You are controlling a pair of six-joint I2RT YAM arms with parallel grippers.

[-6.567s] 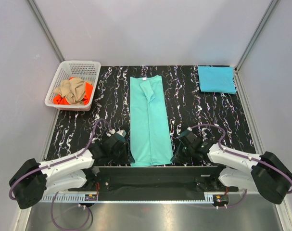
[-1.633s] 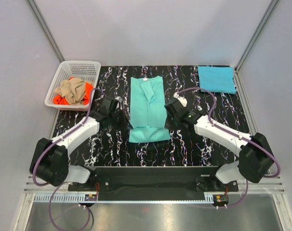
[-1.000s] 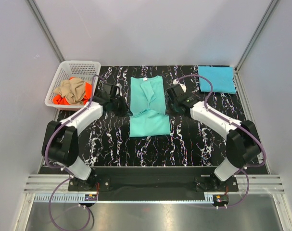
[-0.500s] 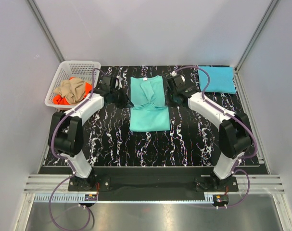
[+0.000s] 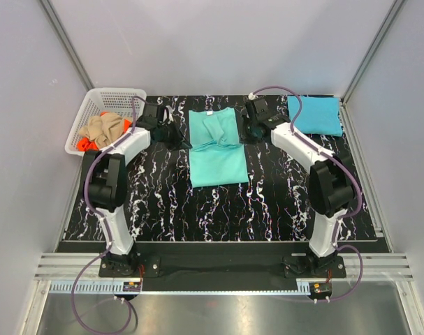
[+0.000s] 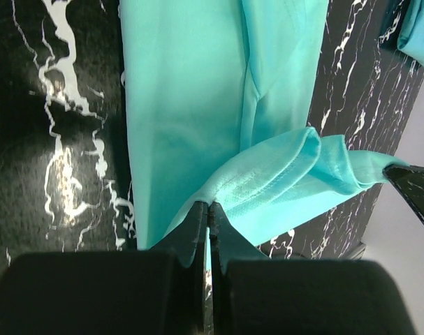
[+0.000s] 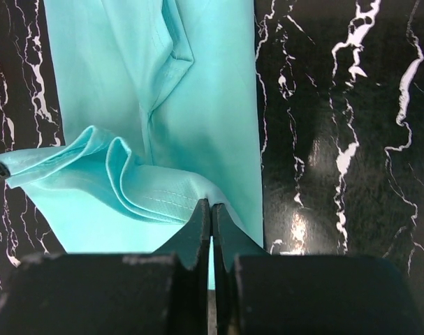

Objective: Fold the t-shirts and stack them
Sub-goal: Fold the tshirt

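A mint-teal t-shirt (image 5: 218,167) lies lengthwise mid-table, its near end doubled over toward the collar. My left gripper (image 5: 184,142) is shut on the left corner of the raised hem; in the left wrist view that gripper (image 6: 208,205) pinches the mint-teal cloth (image 6: 184,105). My right gripper (image 5: 244,137) is shut on the right corner, and its wrist view shows the gripper (image 7: 211,204) clamped on the bunched hem (image 7: 138,185). A folded sky-blue t-shirt (image 5: 315,115) lies at the far right. Tan (image 5: 103,128) and orange (image 5: 82,145) t-shirts sit crumpled in the basket.
The white lattice basket (image 5: 117,92) stands at the far left corner of the black marbled table (image 5: 288,195). Grey walls close in the back and both sides. Both arms stretch far out from their bases along the shirt's two sides.
Both grippers have carried the mint-teal shirt's hem further away from the bases, toward the collar. The doubled-over part has grown and the shirt looks shorter.
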